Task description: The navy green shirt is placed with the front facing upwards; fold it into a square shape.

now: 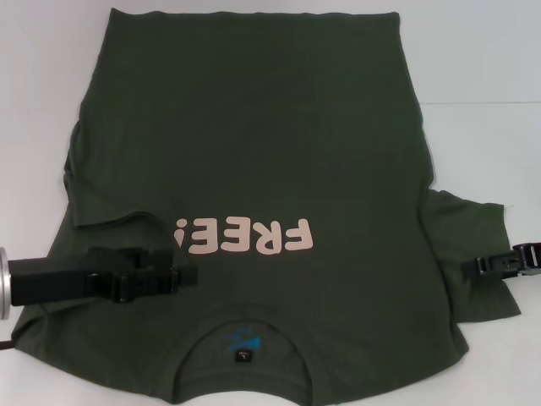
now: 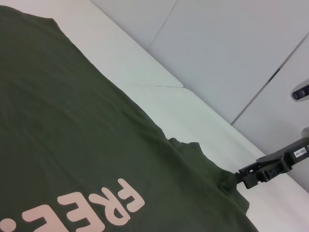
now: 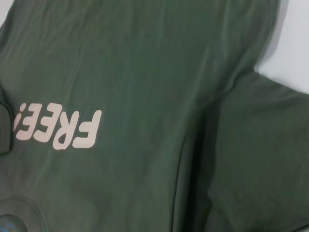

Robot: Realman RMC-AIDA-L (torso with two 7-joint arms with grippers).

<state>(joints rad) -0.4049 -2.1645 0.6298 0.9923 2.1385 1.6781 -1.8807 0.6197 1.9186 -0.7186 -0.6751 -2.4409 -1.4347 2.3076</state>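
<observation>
The navy green shirt [image 1: 254, 161] lies front-up on the white counter [image 1: 482, 85], collar near me, its left sleeve folded in over the body. My left hand [image 1: 182, 277] sits over the near left chest beside the pink lettering [image 1: 245, 237]; my right hand [image 1: 475, 265] is at the right sleeve. I cannot tell either grip.

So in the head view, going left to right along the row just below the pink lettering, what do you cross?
Left gripper on its black arm, lying over the folded-in sleeve side, → chest of the dark olive-green cotton T-shirt → the shirt's spread right sleeve → right gripper at that sleeve → bare white table.
</observation>
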